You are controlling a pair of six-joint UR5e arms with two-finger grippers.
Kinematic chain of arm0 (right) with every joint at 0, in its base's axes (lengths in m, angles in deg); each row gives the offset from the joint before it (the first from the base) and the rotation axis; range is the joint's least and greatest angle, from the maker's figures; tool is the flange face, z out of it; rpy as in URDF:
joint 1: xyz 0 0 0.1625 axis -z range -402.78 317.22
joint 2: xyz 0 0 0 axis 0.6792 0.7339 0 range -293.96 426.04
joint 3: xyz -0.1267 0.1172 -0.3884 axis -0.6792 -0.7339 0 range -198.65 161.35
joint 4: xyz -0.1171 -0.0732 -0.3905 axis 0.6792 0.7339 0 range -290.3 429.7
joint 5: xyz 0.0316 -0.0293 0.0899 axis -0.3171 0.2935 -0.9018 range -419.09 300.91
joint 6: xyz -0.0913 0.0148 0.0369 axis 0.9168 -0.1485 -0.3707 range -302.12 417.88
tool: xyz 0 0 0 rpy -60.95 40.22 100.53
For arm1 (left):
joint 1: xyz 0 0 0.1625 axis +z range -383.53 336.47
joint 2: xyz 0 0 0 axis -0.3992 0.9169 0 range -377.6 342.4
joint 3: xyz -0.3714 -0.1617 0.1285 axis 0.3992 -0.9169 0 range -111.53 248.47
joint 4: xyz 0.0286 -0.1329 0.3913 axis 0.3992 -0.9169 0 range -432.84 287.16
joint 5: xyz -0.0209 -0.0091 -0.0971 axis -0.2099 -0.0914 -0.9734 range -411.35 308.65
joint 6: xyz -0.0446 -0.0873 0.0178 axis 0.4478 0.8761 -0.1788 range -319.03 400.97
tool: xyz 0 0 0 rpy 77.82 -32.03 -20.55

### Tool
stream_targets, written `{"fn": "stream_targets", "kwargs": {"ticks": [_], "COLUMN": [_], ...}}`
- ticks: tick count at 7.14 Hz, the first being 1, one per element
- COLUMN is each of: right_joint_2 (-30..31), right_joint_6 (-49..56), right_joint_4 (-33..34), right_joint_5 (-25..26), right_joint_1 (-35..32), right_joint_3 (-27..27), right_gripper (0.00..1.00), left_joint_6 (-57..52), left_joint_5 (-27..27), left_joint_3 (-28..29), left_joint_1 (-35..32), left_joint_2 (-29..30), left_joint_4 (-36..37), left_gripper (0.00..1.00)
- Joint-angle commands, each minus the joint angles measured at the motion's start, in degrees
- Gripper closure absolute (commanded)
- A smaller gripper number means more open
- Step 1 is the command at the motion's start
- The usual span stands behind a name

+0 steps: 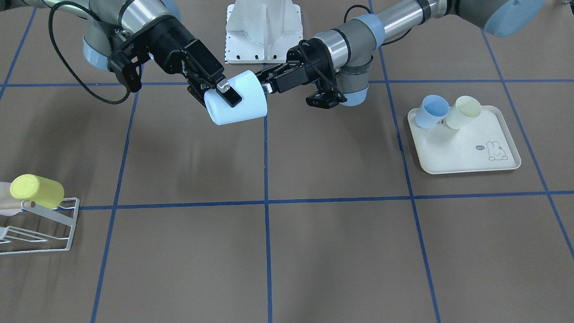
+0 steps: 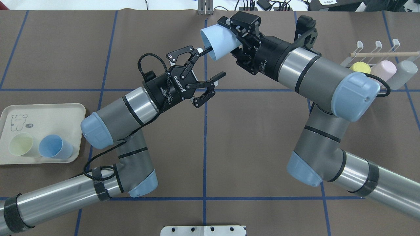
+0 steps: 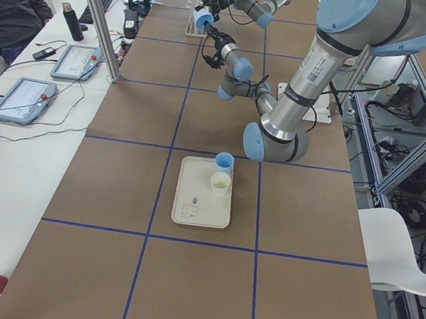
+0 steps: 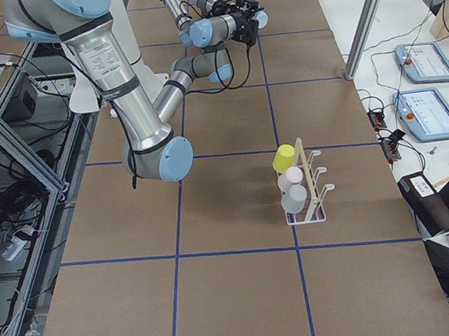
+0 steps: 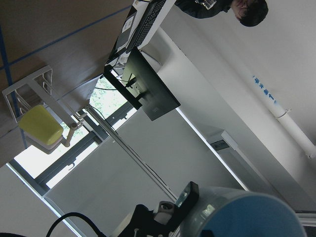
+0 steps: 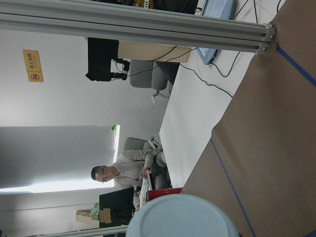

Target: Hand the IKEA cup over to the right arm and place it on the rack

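Observation:
A pale blue IKEA cup hangs on its side above the table's middle, its mouth toward the left arm. My right gripper is shut on its base end, one finger lying over the outside wall. In the overhead view the cup sits in the right gripper. My left gripper is open, jaws spread wide, one fingertip close to the cup's rim. The white wire rack stands on the table, on the right arm's side, with a yellow cup on it.
In the overhead view the rack carries yellow, pink and grey cups. A cream rabbit-print tray on the left arm's side holds a blue cup and a cream cup. The right arm's long cable hangs in a loop.

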Motion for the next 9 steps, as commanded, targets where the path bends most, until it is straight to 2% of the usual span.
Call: {"fn": "stream_targets", "kwargs": {"ticks": [1, 2, 3, 6, 8, 9], "right_joint_2": [0.02, 0.19, 0.1, 0.54, 2.03, 5.34], "right_joint_6": [3.72, 4.78, 5.92, 21.19, 29.18, 38.8], "right_joint_4": [0.33, 1.29, 5.92, 21.38, 30.1, 31.96], "right_joint_5": [0.03, 0.03, -0.05, 0.3, 1.34, 4.57], "right_joint_1": [-1.15, -2.47, -4.4, -10.72, -16.34, -17.15], "right_joint_3": [-0.41, -0.85, -0.68, 0.29, 0.99, 0.91], "right_gripper": [1.0, 1.0, 1.0, 1.0, 1.0, 1.0], "left_joint_6": [-0.03, -0.2, -4.56, -25.1, -36.27, -40.68], "left_joint_5": [0.0, -0.18, -0.35, -0.97, -8.92, -10.45], "left_joint_3": [0.08, 0.16, 0.08, -0.36, -0.97, -1.76], "left_joint_1": [-0.08, -0.17, -0.43, -1.05, -4.72, -5.61], "left_joint_2": [-0.15, -0.5, -0.59, -0.68, -0.59, -0.68], "left_joint_4": [0.0, 0.0, 0.0, 1.22, 11.18, 15.6], "left_gripper": [0.01, 0.01, 0.01, 0.01, 0.0, 0.0]}}
